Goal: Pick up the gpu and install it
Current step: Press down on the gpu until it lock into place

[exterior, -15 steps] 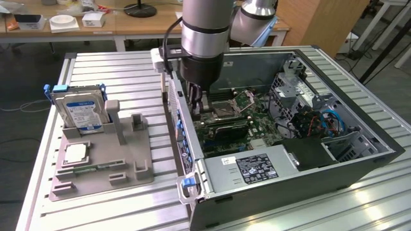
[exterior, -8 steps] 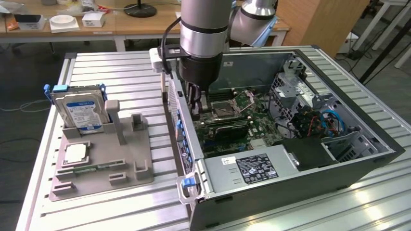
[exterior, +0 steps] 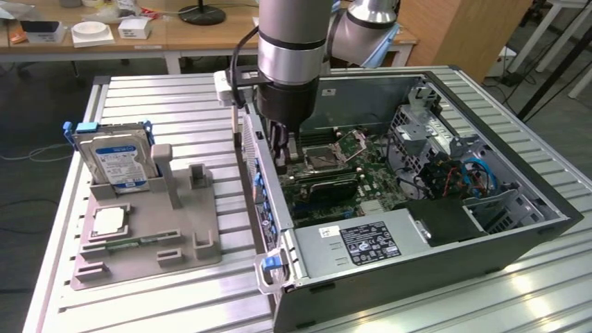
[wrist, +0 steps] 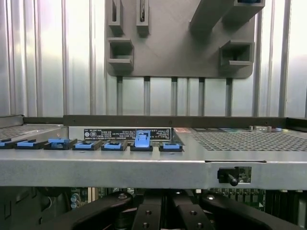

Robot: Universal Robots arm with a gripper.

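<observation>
My gripper (exterior: 282, 142) reaches down into the open computer case (exterior: 518, 180), just inside its rear wall (exterior: 263, 187) and above the motherboard (exterior: 344, 172). In the wrist view its dark fingers (wrist: 144, 213) stand close together, shut, below the case's metal rear wall (wrist: 144, 165) with a row of blue slot clips (wrist: 112, 145). The gpu is not between the fingers. The narrow upright slot (exterior: 199, 175) on the grey holder holds nothing.
On the exterior view's left a grey parts holder (exterior: 148, 267) carries a silver hard drive with a blue label (exterior: 116, 161), a processor chip (exterior: 108, 220) and a green memory stick (exterior: 138, 242). A power supply (exterior: 365, 239) and drive cage (exterior: 434, 132) crowd the case.
</observation>
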